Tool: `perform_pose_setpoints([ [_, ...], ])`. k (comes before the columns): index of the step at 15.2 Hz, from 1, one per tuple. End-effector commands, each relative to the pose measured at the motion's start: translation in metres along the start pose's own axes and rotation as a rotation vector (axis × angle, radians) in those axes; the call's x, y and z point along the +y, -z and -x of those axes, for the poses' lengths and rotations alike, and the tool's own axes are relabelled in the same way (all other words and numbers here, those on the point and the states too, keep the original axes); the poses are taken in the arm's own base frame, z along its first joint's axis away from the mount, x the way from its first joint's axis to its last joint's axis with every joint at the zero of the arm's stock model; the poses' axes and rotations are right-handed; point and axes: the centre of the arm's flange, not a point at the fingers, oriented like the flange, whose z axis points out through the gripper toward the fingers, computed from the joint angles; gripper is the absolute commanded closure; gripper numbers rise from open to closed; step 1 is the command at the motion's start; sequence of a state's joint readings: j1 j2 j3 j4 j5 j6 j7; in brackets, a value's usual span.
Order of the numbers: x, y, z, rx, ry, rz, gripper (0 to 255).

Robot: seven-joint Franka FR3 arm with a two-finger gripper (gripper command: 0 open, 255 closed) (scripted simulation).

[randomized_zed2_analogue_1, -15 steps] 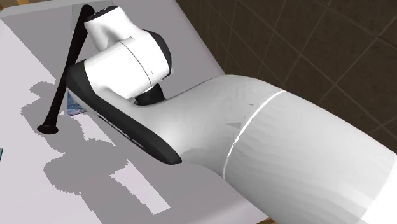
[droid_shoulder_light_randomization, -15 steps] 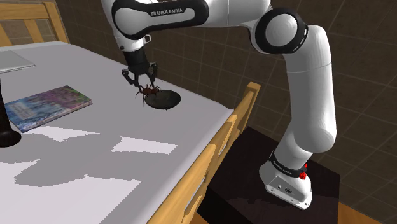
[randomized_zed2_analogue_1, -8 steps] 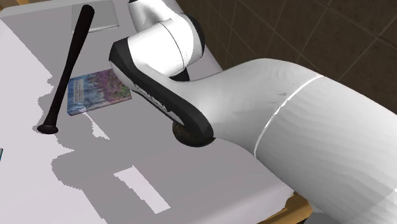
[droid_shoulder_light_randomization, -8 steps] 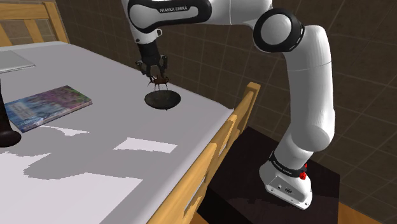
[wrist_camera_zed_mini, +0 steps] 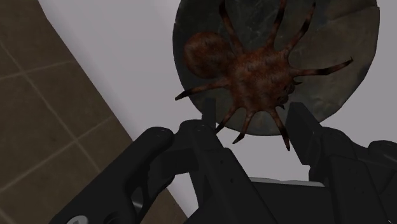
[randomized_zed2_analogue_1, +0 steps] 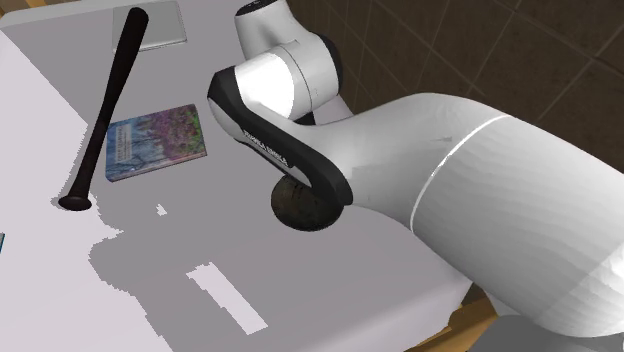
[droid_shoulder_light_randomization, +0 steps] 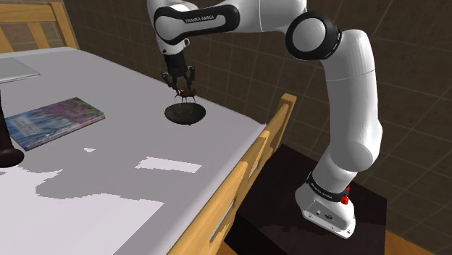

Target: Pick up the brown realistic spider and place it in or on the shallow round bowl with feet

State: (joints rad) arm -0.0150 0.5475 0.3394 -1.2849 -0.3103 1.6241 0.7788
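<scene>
We have the jaws well apart on the brown spider (droid_shoulder_light_randomization: 187,93), holding it between the fingertips across one side near its head. The spider is in the air directly over the dark shallow bowl (droid_shoulder_light_randomization: 184,114), which stands on the bed (droid_shoulder_light_randomization: 109,166) near its wooden side rail. The two are not yet touching. In the wrist view the spider lies almost wholly within the bowl's rim. We judge it is held there so that, once let go, it drops inside the bowl and not onto the sheet.
</scene>
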Motion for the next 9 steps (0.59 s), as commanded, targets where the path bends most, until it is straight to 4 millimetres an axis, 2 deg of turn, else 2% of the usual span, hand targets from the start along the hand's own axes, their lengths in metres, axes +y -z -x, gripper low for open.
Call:
perform_pose_setpoints([
  [1, -0.002, -0.01, 0.0, 0.0, 0.0, 0.0, 255],
  [9, -0.011, -0.052, -0.002, 0.0, 0.0, 0.0, 255],
])
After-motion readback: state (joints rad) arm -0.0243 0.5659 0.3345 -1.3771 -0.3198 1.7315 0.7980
